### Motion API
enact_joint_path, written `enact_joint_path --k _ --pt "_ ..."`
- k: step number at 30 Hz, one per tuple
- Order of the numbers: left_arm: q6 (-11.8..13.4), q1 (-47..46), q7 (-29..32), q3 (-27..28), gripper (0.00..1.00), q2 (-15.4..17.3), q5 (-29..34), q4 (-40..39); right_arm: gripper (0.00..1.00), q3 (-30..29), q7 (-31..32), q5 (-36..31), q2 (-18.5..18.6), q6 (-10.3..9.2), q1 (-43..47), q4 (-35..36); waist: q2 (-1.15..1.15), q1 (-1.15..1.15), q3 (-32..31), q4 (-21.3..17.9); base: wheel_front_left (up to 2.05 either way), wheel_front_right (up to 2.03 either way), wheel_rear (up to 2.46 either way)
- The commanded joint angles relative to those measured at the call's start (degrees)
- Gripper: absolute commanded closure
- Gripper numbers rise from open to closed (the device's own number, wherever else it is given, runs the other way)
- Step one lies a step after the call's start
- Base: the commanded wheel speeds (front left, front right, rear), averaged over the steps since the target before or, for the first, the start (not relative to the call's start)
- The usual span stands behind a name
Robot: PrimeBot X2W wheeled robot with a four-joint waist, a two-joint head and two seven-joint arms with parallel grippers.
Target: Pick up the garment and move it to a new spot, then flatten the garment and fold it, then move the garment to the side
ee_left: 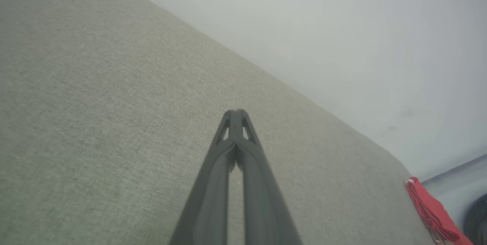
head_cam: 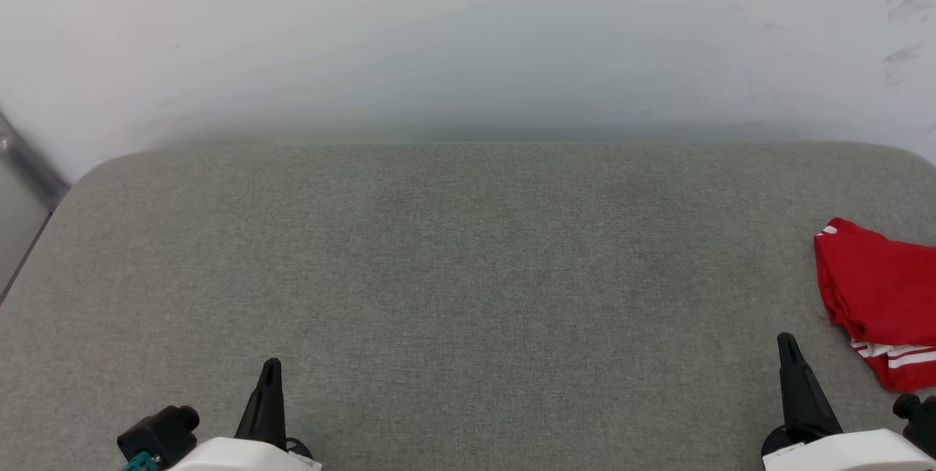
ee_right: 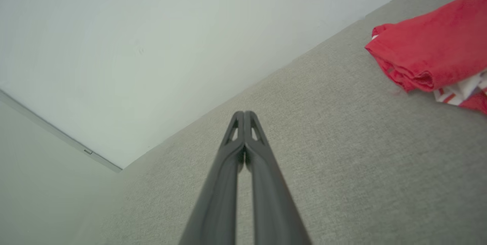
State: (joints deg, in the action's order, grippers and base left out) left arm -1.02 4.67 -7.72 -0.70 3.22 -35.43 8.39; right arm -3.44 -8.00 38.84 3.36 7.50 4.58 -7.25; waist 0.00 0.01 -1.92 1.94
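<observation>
1. The garment (head_cam: 877, 281) is located at the right edge of the worktop (head_cam: 468, 273). It lies right of and slightly beyond the right pincer (head_cam: 787, 343), near but not touched.
2. The left pincer (head_cam: 271, 368) is positioned well apart from it, so the right arm is judged the nearer.
3. Both pincers are clenched, with nothing grasped.
4. The garment is seen as a compact, layered bundle of soft red jersey, with white-and-red striped trim exposed at its near end. Its visible length runs front to back; the rest is cut off.
5. The worktop is covered in grey woven fabric, with rounded corners.
</observation>
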Motion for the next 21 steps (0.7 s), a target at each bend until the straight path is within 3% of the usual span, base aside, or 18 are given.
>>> enact_joint_path --k 1,21 --pt "-0.41 -1.78 0.43 0.50 1.00 0.35 -2.44 -0.47 1.00 -0.16 0.40 2.40 0.50 0.00 -1.82 0.37 0.00 0.00 0.04 -0.03 0.00 0.00 0.00" --pt "-2.22 -4.66 4.25 2.21 1.00 0.41 -18.64 1.27 1.00 -0.53 4.13 17.79 0.64 0.00 -4.55 -1.65 0.00 0.00 0.48 -0.44 0.00 0.00 0.00"
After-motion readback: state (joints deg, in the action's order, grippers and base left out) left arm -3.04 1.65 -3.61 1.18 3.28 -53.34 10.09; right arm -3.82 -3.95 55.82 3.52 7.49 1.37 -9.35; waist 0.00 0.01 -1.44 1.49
